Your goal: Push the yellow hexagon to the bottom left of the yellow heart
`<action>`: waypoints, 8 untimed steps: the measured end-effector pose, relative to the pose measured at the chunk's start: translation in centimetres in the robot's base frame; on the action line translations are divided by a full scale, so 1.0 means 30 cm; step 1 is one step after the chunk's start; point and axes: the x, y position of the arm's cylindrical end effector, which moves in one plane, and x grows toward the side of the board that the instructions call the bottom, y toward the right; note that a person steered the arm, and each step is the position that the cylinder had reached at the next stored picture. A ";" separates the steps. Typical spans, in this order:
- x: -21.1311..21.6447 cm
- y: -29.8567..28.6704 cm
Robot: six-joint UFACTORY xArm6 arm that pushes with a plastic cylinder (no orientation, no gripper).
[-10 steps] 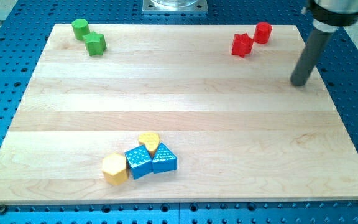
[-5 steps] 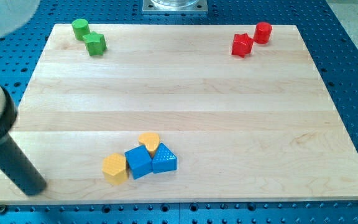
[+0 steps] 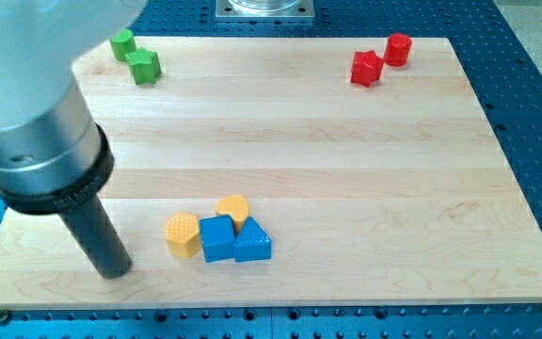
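The yellow hexagon [image 3: 183,234] lies near the view's bottom, left of centre. The yellow heart [image 3: 234,208] sits just up and right of it. A blue cube [image 3: 217,238] touches the hexagon's right side, and a blue triangular block [image 3: 252,242] lies against the cube. My tip [image 3: 114,271] rests on the board to the left of and slightly below the hexagon, a short gap away. The arm's large grey body covers the view's upper left.
A green cylinder [image 3: 122,44] and a green block [image 3: 145,67] sit at the view's top left. A red star-like block [image 3: 366,68] and a red cylinder [image 3: 398,49] sit at the top right. The wooden board's [image 3: 346,188] bottom edge runs just below my tip.
My tip went from the view's right edge to the bottom left, then moved right toward the hexagon. The hexagon, blue blocks and heart shifted slightly right.
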 end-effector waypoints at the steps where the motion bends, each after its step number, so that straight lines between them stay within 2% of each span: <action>1: -0.024 0.118; 3: -0.024 0.290; 4: -0.020 0.200; 5: -0.094 0.134; 6: -0.142 0.155; 7: -0.119 0.232; 8: -0.034 0.285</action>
